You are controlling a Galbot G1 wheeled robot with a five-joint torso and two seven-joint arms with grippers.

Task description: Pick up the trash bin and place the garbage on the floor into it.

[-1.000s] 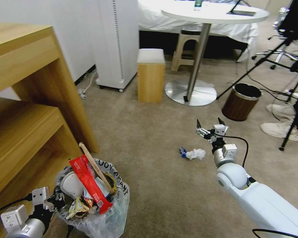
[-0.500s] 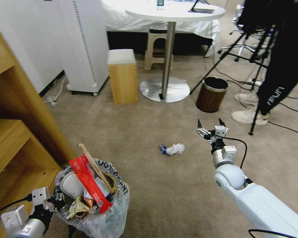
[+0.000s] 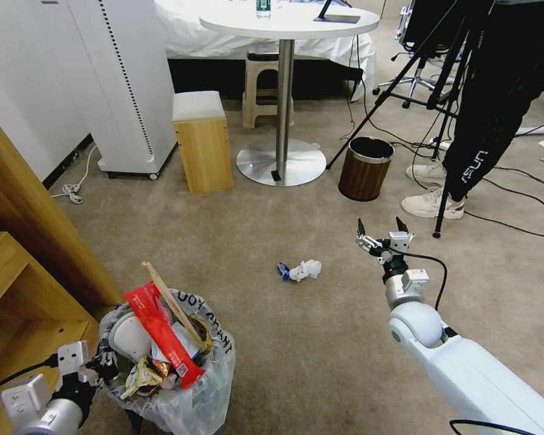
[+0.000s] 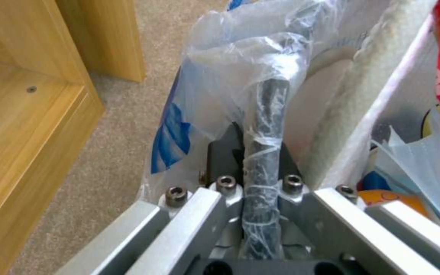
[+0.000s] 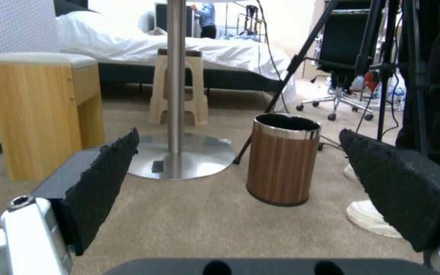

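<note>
Left end effector [image 4: 261, 191] clamps the overfull trash bin [image 3: 169, 386] rim; right end effector [image 3: 381, 232], spread open beyond the tissue [image 3: 305, 270], risks spillage if jolted.

Bag [image 3: 214, 356] lettering: "THANK YOU"

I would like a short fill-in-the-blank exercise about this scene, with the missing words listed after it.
1. The left gripper is shut on the rim of the small round dark trash bin, lined with a clear plastic ____.
2. The right gripper, held above the beige carpet floor, is ____.
3. The crumpled white tissue lies on the floor, ____ the trash bin.

Missing words: bag; open; outside
</note>
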